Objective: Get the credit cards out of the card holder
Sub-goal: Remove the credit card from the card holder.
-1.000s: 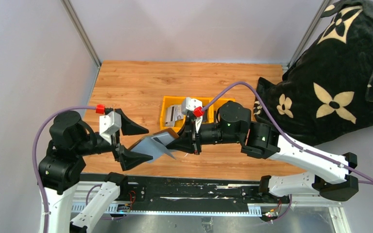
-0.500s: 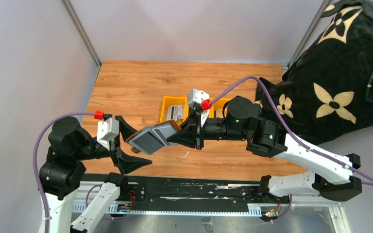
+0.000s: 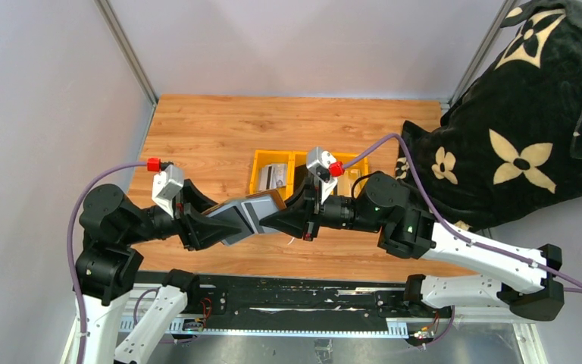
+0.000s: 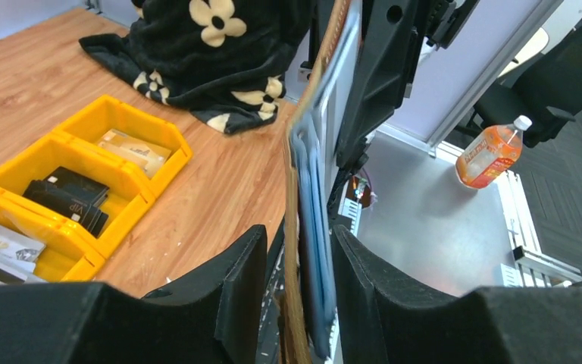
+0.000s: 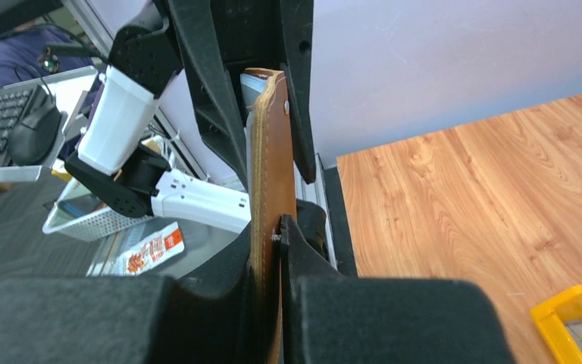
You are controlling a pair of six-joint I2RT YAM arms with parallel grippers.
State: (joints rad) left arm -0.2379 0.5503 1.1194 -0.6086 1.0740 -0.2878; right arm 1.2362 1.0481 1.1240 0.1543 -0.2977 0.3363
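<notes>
"VIP" can be read on a black card (image 4: pixel 68 199) and on a silvery card (image 4: pixel 0 244), which lie in separate compartments of the yellow bin (image 4: pixel 168 171). A tan card (image 4: pixel 131 144) in the third compartment has print too small to read, and so does the label of the orange bottle (image 4: pixel 485 155) on the grey surface in front of the bench. The card holder (image 3: pixel 244 215) hangs in the air above the bench (image 3: pixel 212 136). It is spread open with its grey inside facing up, and its long axis runs left to right between the arms. The right pincer (image 3: pixel 284 220) is clamped on its brown end. The left pincer (image 3: pixel 211 227) straddles the other end, but I cannot tell whether it presses.
</notes>
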